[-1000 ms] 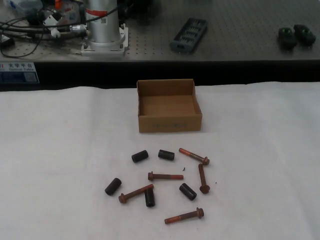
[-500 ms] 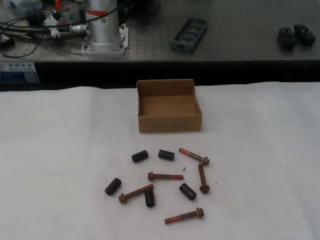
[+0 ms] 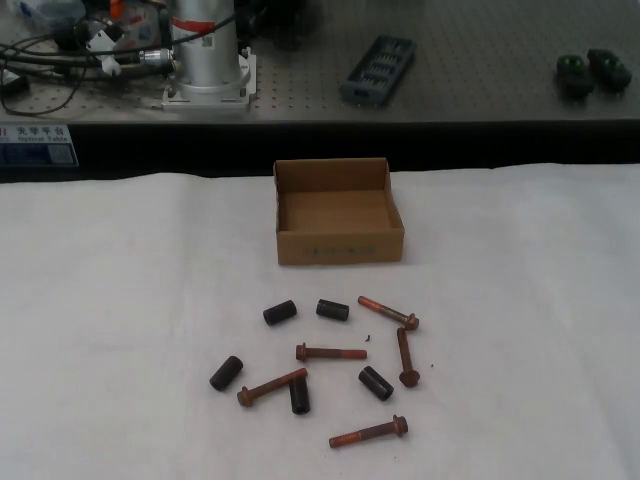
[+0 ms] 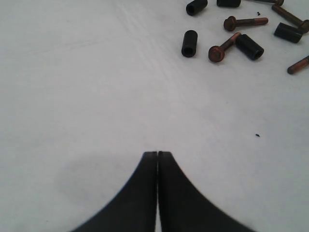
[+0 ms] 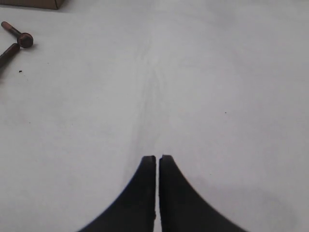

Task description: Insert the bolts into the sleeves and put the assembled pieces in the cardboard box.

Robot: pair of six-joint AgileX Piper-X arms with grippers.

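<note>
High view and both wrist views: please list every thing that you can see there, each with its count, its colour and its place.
bolts: 5, rusty orange-brown, lying loose on the cloth, nearer than the box
sleeves: 5, black, scattered among the bolts
cardboard box: 1, brown, open top, beyond the bolts
cloth: 1, white, covering the bench
metal column: 1, silver, far left on the dark board
cables: several, dark, beside the column
rack: 1, dark grey, on the board behind the box
small objects: 2, dark green, far right
left tool: 1, black, shut, over bare cloth
right tool: 1, black, shut, over bare cloth
</note>
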